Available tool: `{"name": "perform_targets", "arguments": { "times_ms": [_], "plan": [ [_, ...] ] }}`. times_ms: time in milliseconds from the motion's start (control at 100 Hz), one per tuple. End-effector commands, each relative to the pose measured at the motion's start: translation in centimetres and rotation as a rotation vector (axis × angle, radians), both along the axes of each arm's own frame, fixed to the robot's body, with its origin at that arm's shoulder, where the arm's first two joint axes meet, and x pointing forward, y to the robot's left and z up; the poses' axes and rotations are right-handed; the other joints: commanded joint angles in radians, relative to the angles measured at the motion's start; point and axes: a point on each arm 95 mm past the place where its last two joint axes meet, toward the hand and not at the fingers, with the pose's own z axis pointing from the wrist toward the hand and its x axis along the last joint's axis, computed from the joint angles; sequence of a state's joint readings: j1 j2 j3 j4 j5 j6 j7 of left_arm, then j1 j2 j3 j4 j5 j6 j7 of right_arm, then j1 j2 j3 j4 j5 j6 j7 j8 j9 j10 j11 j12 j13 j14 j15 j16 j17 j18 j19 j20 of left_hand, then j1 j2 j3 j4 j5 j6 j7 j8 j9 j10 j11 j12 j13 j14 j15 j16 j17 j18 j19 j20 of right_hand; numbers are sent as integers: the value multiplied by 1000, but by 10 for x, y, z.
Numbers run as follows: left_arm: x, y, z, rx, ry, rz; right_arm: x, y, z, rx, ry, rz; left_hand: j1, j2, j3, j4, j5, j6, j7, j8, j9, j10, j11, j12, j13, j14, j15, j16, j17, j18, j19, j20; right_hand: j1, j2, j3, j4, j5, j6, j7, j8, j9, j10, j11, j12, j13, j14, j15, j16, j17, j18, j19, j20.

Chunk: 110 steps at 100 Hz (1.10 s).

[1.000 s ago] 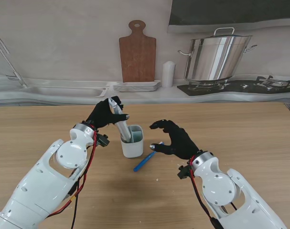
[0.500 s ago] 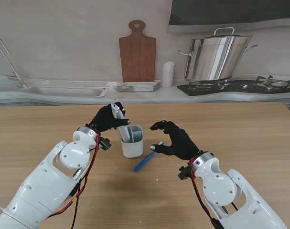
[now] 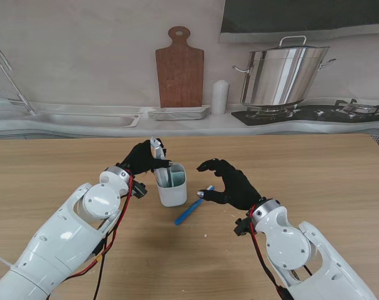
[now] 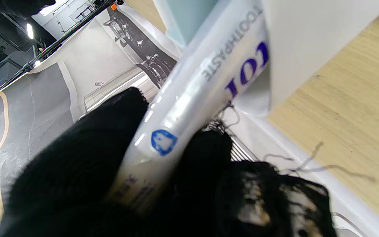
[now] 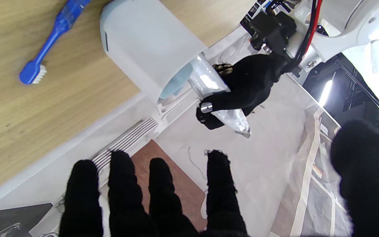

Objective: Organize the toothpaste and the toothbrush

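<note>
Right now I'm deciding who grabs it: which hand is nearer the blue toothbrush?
Right. The right hand hovers beside the toothbrush; the left hand is beyond the cup, holding the toothpaste.

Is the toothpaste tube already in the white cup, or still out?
Partly in: the toothpaste tube's lower end sits inside the white cup, upper end held by the left hand.

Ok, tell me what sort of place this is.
Probably a mock kitchen in a lab: the stockpot, cutting board and sink behind the wooden table look like a printed backdrop.
</note>
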State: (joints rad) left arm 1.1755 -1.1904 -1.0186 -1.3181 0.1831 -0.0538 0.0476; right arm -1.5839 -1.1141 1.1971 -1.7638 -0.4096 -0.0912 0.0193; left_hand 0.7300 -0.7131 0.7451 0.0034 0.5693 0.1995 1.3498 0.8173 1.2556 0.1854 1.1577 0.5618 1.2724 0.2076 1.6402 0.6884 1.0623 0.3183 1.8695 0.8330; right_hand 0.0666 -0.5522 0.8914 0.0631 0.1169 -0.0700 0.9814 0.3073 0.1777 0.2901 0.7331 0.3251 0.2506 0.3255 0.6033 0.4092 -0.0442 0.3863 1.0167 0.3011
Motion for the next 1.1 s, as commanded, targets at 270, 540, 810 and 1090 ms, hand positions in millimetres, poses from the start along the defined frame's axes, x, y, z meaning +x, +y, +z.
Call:
{"name": "perform_targets", "arguments": {
  "times_ms": [270,540,810,1090],
  "plan": [
    [3,-8,-2,-13,27,-21,-2,2,-3,-9,18,12,-14,68,58,-14,-88,-19,-71,-165,68,-26,69,37,-1,-67,85,16,44,-194,224,1,-14,-16,6,8,-3,-3,2,14,-21,27,8,8,2,6,-1,17,4,3,6,7],
    [5,-8,-6,-11,53,-32,-3,0,-4,-14,24,9,-119,103,56,-23,-80,-2,-180,-232,67,-33,71,43,-1,-67,85,16,44,-197,224,0,-14,-16,6,8,-3,-3,1,15,-21,27,8,8,7,9,-1,17,2,5,2,7],
    [7,-9,-9,-12,77,-36,-3,-1,-5,-15,30,6,-204,142,-3,-17,-88,2,-277,-188,50,-29,66,48,-1,-63,77,16,43,-194,224,-3,-14,-16,6,8,-4,-4,1,15,-21,27,7,7,11,11,-1,18,3,5,1,8],
    [6,-8,-9,-11,85,-40,-3,-1,-7,-13,32,4,-242,154,-47,-20,-102,3,-323,-208,41,-22,60,54,-2,-50,75,23,43,-189,224,-8,-14,-16,6,8,-6,-4,0,16,-21,27,6,7,14,11,-2,18,1,5,-1,8]
  ]
}}
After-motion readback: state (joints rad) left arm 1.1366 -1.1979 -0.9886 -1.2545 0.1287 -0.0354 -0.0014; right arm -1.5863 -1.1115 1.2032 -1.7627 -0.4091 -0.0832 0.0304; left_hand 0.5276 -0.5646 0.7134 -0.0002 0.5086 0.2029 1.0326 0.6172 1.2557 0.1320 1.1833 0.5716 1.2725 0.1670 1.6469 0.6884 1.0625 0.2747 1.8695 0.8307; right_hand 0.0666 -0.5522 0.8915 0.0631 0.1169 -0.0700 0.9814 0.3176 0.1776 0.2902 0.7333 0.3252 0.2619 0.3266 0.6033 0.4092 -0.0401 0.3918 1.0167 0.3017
